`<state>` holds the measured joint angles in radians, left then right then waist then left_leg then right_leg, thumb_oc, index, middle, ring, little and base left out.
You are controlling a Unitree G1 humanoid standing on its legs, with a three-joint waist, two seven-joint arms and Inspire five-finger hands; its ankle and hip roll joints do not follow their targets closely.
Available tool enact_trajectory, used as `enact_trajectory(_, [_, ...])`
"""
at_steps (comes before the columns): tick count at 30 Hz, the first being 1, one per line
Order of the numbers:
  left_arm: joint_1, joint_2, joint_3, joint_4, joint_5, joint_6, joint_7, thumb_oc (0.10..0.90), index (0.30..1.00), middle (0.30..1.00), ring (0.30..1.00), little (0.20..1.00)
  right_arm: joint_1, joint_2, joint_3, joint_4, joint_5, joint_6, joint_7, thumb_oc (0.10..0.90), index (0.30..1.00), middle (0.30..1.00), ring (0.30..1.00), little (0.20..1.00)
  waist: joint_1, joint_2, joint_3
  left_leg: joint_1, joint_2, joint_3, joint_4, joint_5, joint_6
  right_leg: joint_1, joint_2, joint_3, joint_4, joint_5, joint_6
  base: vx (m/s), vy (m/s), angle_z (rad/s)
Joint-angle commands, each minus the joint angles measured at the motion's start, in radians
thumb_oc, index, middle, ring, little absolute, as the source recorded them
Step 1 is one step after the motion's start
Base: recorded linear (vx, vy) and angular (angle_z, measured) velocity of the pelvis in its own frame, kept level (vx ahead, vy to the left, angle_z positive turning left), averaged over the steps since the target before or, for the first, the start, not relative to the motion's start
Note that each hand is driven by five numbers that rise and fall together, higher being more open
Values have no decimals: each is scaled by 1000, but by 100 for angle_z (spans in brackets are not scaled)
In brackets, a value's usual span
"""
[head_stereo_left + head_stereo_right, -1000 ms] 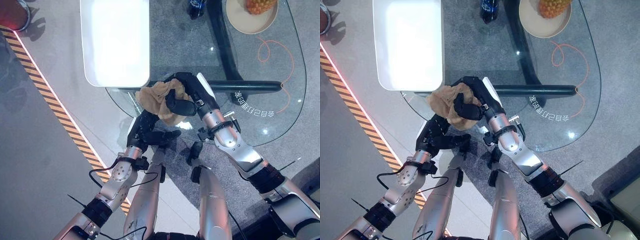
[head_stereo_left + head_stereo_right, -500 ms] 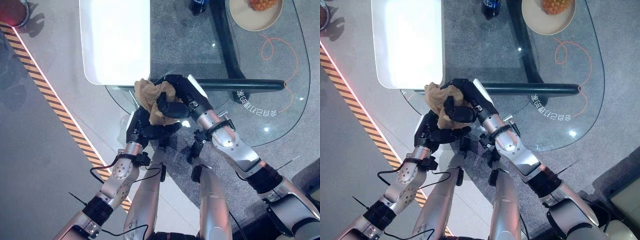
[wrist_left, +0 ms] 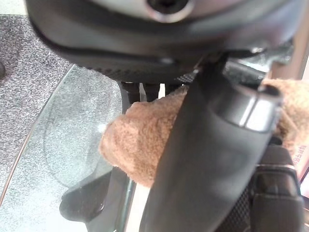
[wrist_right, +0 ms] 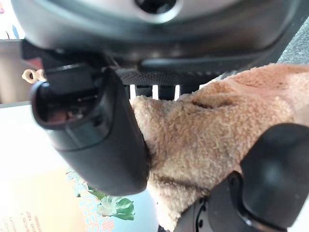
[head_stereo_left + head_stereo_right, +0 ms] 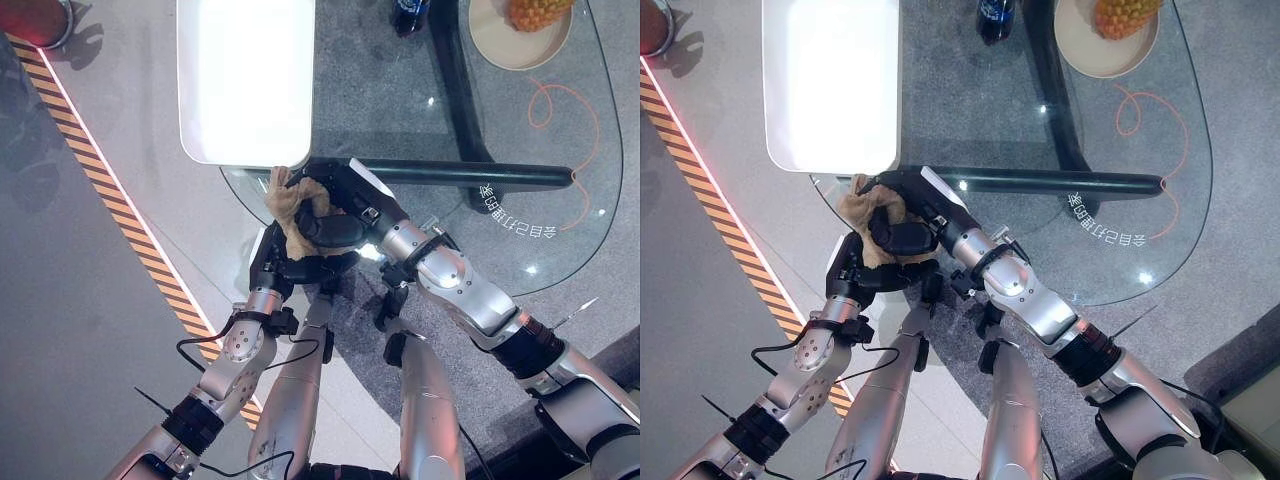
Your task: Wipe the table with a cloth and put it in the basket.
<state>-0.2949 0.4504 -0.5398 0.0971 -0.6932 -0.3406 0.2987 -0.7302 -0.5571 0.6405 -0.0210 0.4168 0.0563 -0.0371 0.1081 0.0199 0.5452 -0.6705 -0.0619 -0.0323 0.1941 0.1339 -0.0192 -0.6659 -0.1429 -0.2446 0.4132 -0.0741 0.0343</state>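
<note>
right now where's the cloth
The cloth is bunched in the right hand at the glass table's left edge, just below the white basket.

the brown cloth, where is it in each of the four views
Left eye view: crumpled tan terry cloth just below the white rectangular basket's near rim.
Right eye view: same spot, under the basket's near edge.
Left wrist view: centre, over the glass table.
Right wrist view: centre-right, in the right hand's fingers.
Shared landmark: the basket.

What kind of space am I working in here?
Probably a lobby or demo hall, not a home: a glass table on speckled stone floor, hazard-striped tape, a white basket on the table, and a plate of fruit.
</note>
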Motion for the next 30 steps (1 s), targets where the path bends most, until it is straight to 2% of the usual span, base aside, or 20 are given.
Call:
enact_trajectory(1, [-70, -10, -10, -220, 76, -134, -42, 100, 300, 300, 300, 200, -51, 60, 109, -166, 13, -85, 124, 100, 300, 300, 300, 200, 21, -20, -25, -2, -27, 55, 123, -152, 60, 12, 4, 47, -133, 135, 83, 0, 0, 0])
enact_trajectory(8, [-62, -7, -9, -202, 67, -152, -46, 100, 300, 300, 300, 200, -45, 53, 101, -161, -8, -103, 94, 100, 300, 300, 300, 200, 18, -19, -25, -4, -28, 56, 128, -155, 62, 6, 5, 53, -127, 136, 84, 0, 0, 0])
enact_trajectory(16, [-65, -8, 3, -216, 63, -127, -40, 100, 300, 300, 300, 200, -39, 45, 71, -154, -18, -93, 69, 100, 300, 300, 300, 200, 17, -24, -25, 2, -28, 55, 123, -155, 61, 12, 7, 53, -131, 136, 86, 0, 0, 0])
enact_trajectory(17, [-67, -7, 3, -214, 61, -128, -44, 100, 300, 300, 300, 200, -36, 39, 66, -149, -32, -84, 72, 232, 413, 413, 413, 332, 15, -24, -25, 2, -28, 56, 123, -155, 61, 11, 8, 53, -130, 136, 86, 0, 0, 0])
enact_trajectory(18, [-68, -8, 4, -213, 60, -129, -47, 100, 300, 300, 300, 200, -33, 33, 66, -149, -38, -83, 69, 429, 582, 582, 582, 529, 14, -25, -25, 0, -26, 56, 124, -155, 61, 8, 7, 53, -128, 136, 87, 0, 0, 0])
enact_trajectory(19, [-67, -6, 5, -213, 60, -130, -48, 100, 300, 300, 300, 200, -31, 28, 65, -149, -39, -85, 67, 449, 599, 599, 599, 549, 13, -26, -25, -1, -25, 57, 124, -155, 61, 8, 7, 52, -127, 137, 87, 0, 0, 0])
enact_trajectory(20, [-67, -5, 6, -213, 59, -130, -48, 100, 300, 300, 300, 200, -28, 25, 64, -149, -40, -86, 66, 616, 742, 742, 742, 716, 13, -27, -25, 0, -25, 57, 124, -156, 61, 8, 7, 52, -127, 137, 88, 0, 0, 0])
enact_trajectory(21, [-65, -5, 5, -213, 61, -134, -48, 100, 300, 300, 300, 200, -24, 21, 63, -149, -43, -90, 58, 682, 799, 799, 799, 782, 12, -28, -25, 0, -24, 57, 125, -156, 61, 7, 8, 52, -126, 137, 88, 0, 0, 0])
enact_trajectory(22, [-64, -4, 6, -213, 61, -135, -48, 100, 300, 300, 300, 200, -20, 18, 59, -149, -45, -95, 52, 800, 900, 900, 900, 900, 11, -30, -25, 0, -25, 57, 124, -157, 61, 8, 8, 52, -127, 137, 88, 0, 0, 0])
enact_trajectory(30, [-63, -4, 11, -205, 71, -144, -49, 100, 300, 300, 300, 200, -22, -4, 27, -155, -112, -100, 10, 800, 900, 900, 900, 900, 6, -37, -25, 5, -24, 57, 124, -160, 61, 13, 11, 54, -131, 139, 91, 0, 0, 0])
